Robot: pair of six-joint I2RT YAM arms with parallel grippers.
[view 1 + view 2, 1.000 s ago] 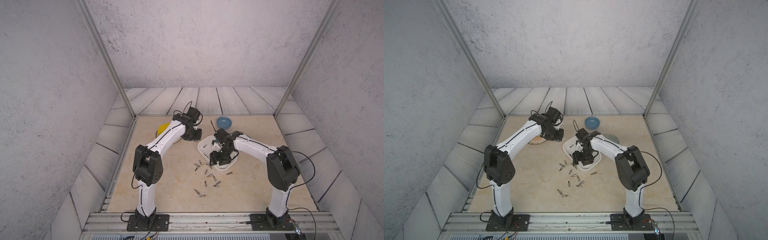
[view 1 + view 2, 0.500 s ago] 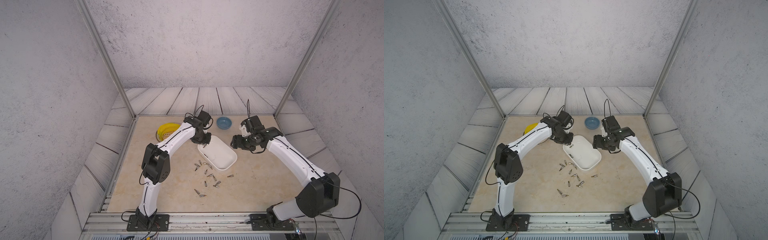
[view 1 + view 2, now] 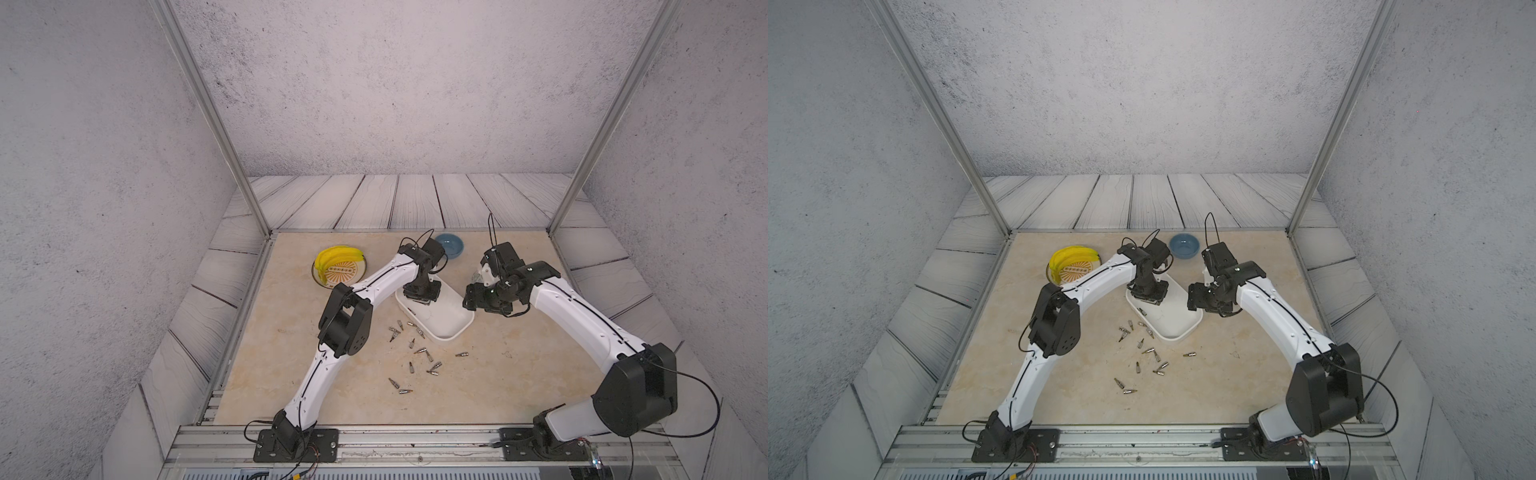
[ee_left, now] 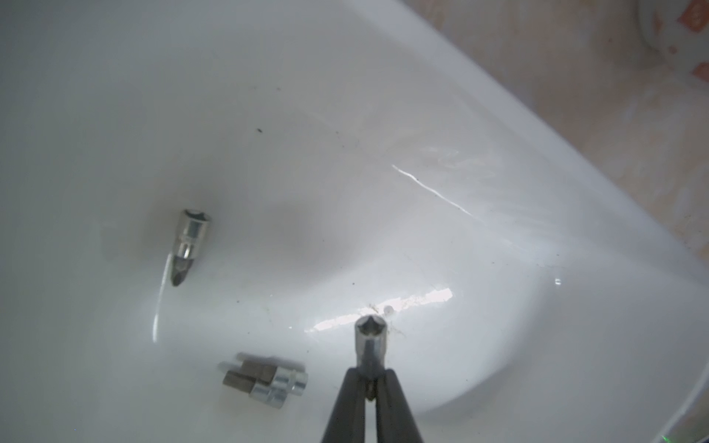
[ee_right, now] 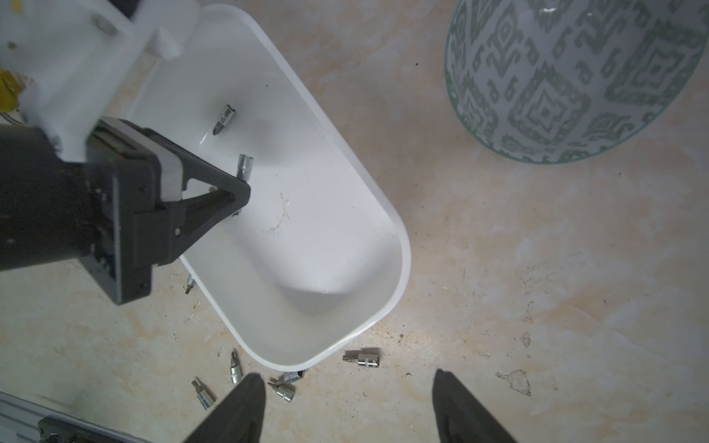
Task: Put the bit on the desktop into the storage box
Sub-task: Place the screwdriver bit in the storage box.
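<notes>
Over the storage box [image 3: 445, 318], the left end effector [image 4: 370, 377] pinches a bit [image 4: 367, 341] tight; other bits [image 4: 190, 236] lie inside it. In front of the box, loose bits [image 3: 424, 351] dot the tabletop [image 3: 519, 374]. Just right of the box, the right end effector [image 5: 345, 377] hangs wide, holding nothing.

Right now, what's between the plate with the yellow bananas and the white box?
The left arm reaches across there, above the desktop. Both top views show it.
</notes>
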